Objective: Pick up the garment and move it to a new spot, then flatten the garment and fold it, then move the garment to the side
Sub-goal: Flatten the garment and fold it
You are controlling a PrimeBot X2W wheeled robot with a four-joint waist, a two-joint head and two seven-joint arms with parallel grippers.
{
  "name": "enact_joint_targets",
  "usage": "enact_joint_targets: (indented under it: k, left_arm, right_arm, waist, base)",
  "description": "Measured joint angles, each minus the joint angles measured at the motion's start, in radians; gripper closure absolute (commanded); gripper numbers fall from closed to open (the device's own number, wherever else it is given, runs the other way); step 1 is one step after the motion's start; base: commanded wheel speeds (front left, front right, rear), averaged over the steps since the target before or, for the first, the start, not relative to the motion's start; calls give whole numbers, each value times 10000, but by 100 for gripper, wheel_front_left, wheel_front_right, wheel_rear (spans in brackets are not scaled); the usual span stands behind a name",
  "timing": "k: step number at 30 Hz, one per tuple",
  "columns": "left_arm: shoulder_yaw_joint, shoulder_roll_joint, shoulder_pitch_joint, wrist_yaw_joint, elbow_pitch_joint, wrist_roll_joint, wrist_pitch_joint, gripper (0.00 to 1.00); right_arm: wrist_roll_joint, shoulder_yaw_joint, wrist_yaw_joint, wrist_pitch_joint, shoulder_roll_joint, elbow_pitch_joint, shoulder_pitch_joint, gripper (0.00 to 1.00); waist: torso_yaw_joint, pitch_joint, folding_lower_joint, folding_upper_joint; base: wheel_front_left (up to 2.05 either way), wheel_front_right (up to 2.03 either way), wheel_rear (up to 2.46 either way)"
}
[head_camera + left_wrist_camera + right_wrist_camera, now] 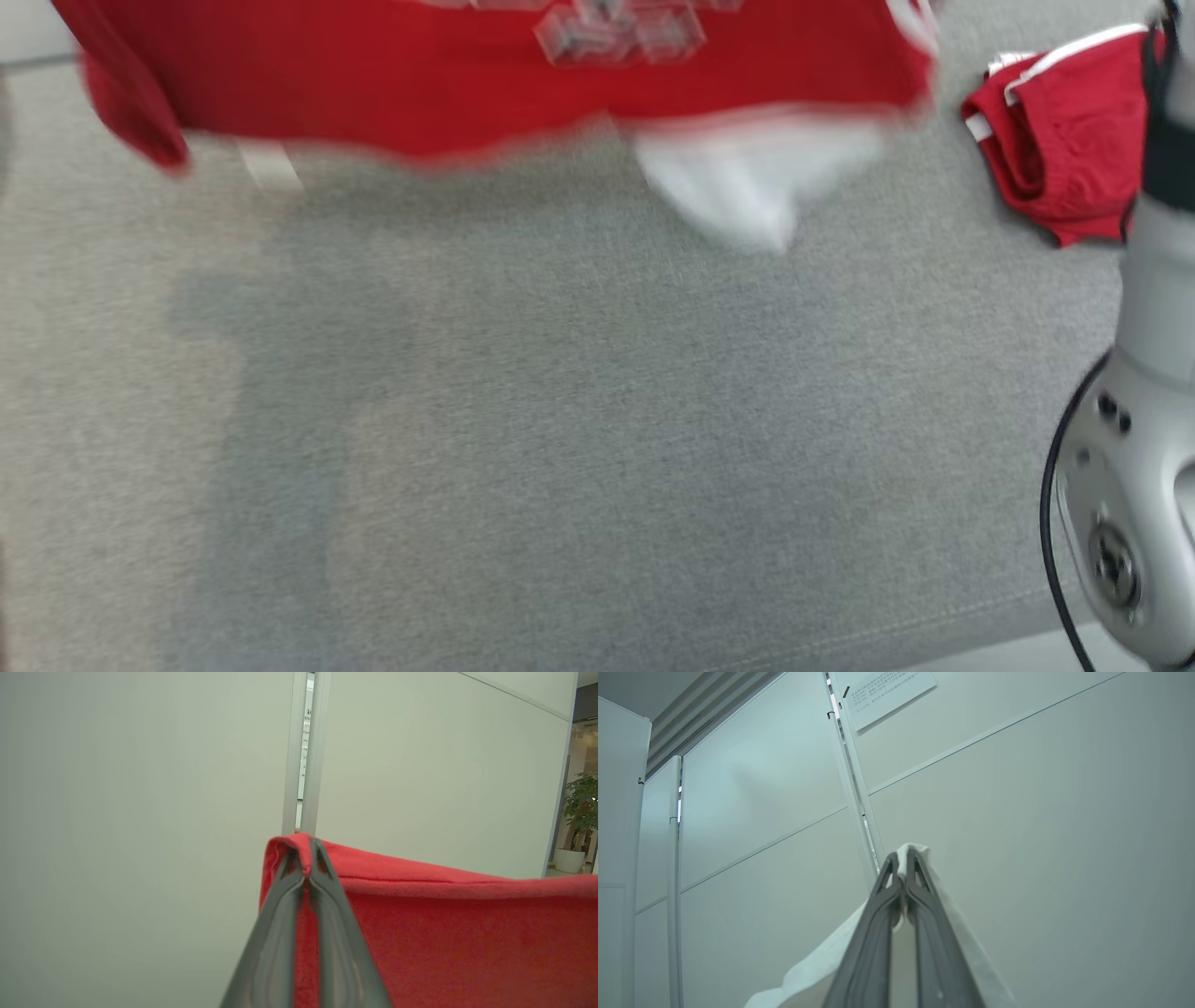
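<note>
Closest in the head view is my pale right forearm (1134,448), at the right edge. Beyond it the red T-shirt (467,84) hangs blurred across the top, above the grey surface (560,420), with white cloth (747,187) drooping under its hem. Red shorts (1064,149) lie far right.

Left wrist view: my left claw (304,851) is pinched tight on the shirt's red hem.

Right wrist view: my right claw (900,863) is clamped on white cloth, before pale wall panels (1017,812).
</note>
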Motion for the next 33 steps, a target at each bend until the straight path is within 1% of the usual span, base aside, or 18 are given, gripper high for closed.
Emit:
enact_joint_targets:
  k: [2, 4, 6, 8, 12, 14, 17, 19, 24, 28, 33]
  left_arm:
    - [-167, 362, -885, -125, 1068, 677, -650, 100]
    - [-280, 500, -1800, -228, 1898, 1104, -1352, 100]
    - [-453, 573, -2601, -349, 2433, 1360, -1879, 100]
    - [-619, 639, -3040, -458, 2972, 1549, -2320, 100]
    - [-711, 771, -2841, -585, 4219, 1465, -2995, 100]
    - [-690, 811, -2470, -631, 4736, 1250, -3329, 100]
    - [-665, 809, -1839, -673, 5371, 802, -3662, 100]
    - [-652, 754, -1639, -696, 5574, 470, -3816, 100]
    - [-1319, 648, -1150, -708, 5327, -401, -3981, 100]
    - [-1687, 815, -878, -708, 5101, -1091, -4063, 100]
    - [-1808, 813, -294, -711, 4901, -2017, -4088, 100]
  right_arm:
    - [-249, 86, 0, -861, 132, 1346, -908, 100]
    - [-240, 299, 0, -1396, 159, 2376, -1643, 100]
    - [207, 802, 0, -1661, 132, 2895, -2162, 100]
    - [642, 1434, 0, -1814, 121, 3164, -2312, 100]
    - [1001, 2679, 0, -1923, 173, 3455, -1598, 100]
    - [1135, 3099, 0, -1941, 171, 3392, -1014, 100]
    - [1390, 3252, 0, -1954, 163, 3026, -267, 100]
    - [1342, 3287, 0, -1954, 167, 2794, 129, 100]
    - [1097, 3225, 0, -1954, 169, 2146, 951, 100]
    - [963, 3221, 0, -1956, 171, 1628, 1522, 100]
    - [917, 3262, 0, -1958, 75, 978, 2522, 100]
  waist:
    - [-178, 202, 2, 0]
    - [-429, 363, 2, 0]
    - [-656, 533, 0, 0]
    - [-839, 779, -1, 0]
    - [-1146, 1430, 0, 0]
    - [-1251, 1828, 0, 0]
    - [-1300, 2464, 1, 0]
    - [-1276, 2838, 1, 0]
    - [-1124, 3537, 2, 0]
    - [-872, 3662, 1, 0]
    - [-641, 3444, 0, 0]
  base:
    - [0, 0, 0]
    - [0, 0, 0]
    - [0, 0, 0]
    - [0, 0, 0]
    - [0, 0, 0]
    - [0, 0, 0]
    - [0, 0, 0]
    - [0, 0, 0]
    - [0, 0, 0]
    - [0, 0, 0]
    - [0, 0, 0]
